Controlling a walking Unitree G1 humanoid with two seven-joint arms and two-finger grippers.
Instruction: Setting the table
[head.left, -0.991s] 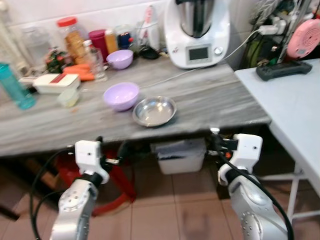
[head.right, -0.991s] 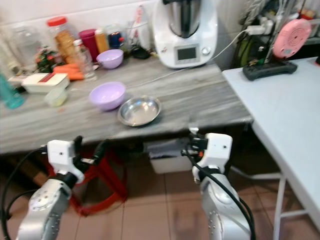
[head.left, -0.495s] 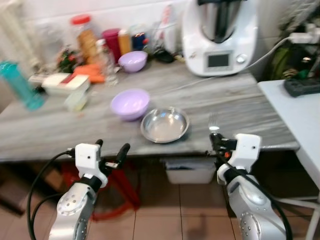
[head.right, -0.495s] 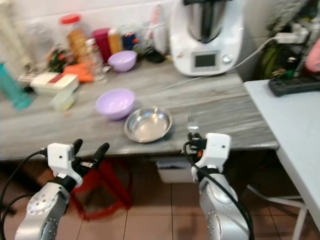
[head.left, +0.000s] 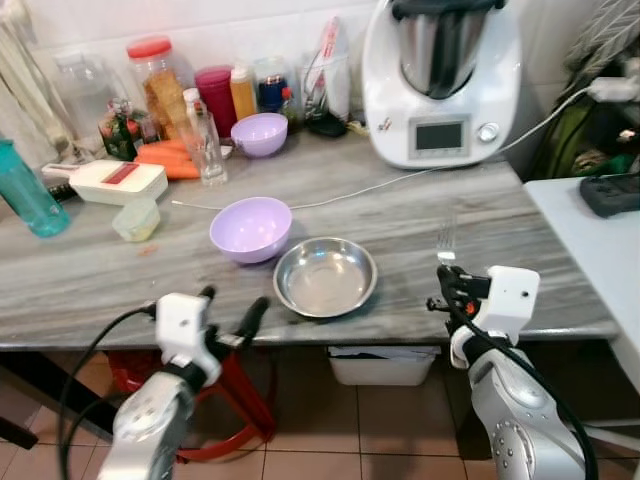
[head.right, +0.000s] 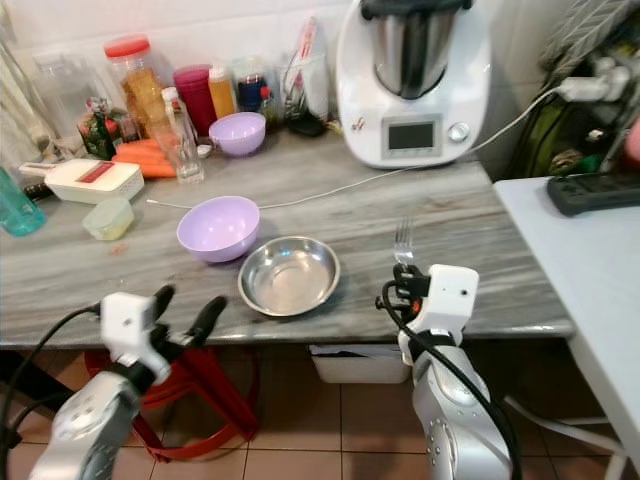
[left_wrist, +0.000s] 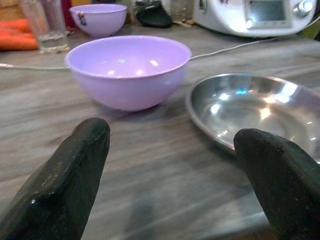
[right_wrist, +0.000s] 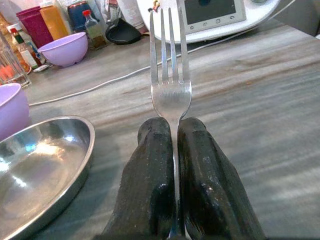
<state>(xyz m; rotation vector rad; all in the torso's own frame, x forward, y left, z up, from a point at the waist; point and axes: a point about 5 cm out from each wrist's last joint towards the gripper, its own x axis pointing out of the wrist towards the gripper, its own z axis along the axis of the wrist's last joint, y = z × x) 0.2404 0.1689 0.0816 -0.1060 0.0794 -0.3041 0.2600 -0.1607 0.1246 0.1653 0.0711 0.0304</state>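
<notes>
Right gripper was clamped on the fork, lower right of frame, beside the steel plate; you should have lowered it flat there. Left gripper gaped, idle.

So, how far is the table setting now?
Done: the steel plate and a purple bowl stand side by side on the grey table. In hand: the right tool is shut on a fork, tines pointing forward, to the right of the plate. The left tool is open before the bowl and plate. Left: laying the fork down.
</notes>
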